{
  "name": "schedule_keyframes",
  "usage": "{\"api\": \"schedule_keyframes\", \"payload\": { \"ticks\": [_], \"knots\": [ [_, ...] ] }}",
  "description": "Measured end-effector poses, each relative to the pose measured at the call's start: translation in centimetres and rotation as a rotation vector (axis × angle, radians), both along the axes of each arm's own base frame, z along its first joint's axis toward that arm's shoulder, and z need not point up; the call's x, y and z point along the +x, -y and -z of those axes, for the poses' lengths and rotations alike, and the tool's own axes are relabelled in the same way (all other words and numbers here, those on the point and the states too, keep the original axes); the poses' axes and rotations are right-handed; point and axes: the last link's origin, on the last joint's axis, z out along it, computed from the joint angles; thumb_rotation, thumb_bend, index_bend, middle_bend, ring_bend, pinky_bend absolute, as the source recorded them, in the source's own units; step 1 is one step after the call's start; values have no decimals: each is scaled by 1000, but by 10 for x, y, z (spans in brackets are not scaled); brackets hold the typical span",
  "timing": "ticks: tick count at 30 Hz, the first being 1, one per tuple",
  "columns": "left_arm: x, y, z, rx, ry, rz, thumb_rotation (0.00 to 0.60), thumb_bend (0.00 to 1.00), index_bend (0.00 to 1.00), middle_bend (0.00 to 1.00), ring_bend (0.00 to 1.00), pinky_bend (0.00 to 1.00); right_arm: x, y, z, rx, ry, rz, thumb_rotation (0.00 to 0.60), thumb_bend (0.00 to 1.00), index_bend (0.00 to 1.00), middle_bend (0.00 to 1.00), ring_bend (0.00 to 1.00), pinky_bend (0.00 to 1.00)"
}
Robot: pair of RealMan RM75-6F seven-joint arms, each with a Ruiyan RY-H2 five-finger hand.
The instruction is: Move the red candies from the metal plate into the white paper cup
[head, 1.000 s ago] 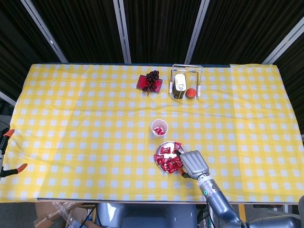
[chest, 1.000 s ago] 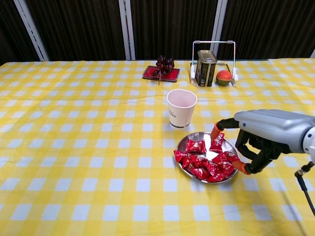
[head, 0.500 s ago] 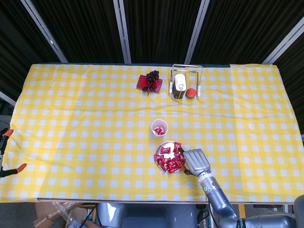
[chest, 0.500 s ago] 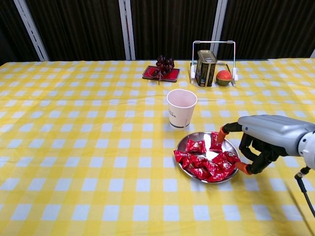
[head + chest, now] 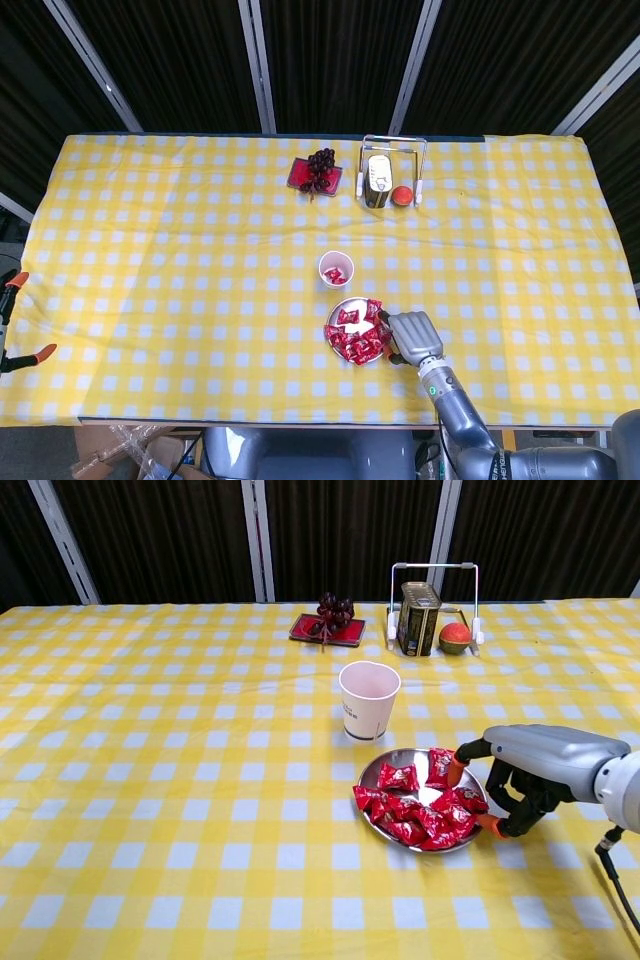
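Observation:
A metal plate (image 5: pixel 386 765) (image 5: pixel 347 304) holds a heap of several red candies (image 5: pixel 415 818) (image 5: pixel 356 338) near the table's front edge. Just behind it stands the white paper cup (image 5: pixel 369 700) (image 5: pixel 336 268), and the head view shows one red candy (image 5: pixel 335 274) inside it. My right hand (image 5: pixel 540 765) (image 5: pixel 412 336) hangs low at the plate's right rim. Its fingers are apart: the thumb tip touches a candy at the back right, and another fingertip sits by the front right edge. I see nothing gripped in it. My left hand is outside the chest view but shows at the far left edge of the head view.
At the back of the yellow checked tablecloth stand a red tray with dark grapes (image 5: pixel 327 628) (image 5: pixel 317 175), a wire rack holding a tin (image 5: pixel 420 605) (image 5: pixel 378 180), and a red-orange fruit (image 5: pixel 455 637). The table's front edge runs close below the plate.
My right hand has sunk lower and drawn back slightly to the plate's right rim, its fingertips now down among the candies. The plate, the cup and the candies have stayed put.

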Motion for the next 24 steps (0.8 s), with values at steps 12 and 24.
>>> {"api": "schedule_keyframes", "payload": {
  "ticks": [12,24],
  "knots": [
    [0,0,0,-2,1,-1,600,9,0,0,0,0,-2,-1,7,14,27,17,600,512,530,815,960,1000],
    [0,-1,0,-1,3,2,600,9,0,0,0,0,17,-3,2,-1,80,-30,600,569,542,815,960,1000]
  ]
}}
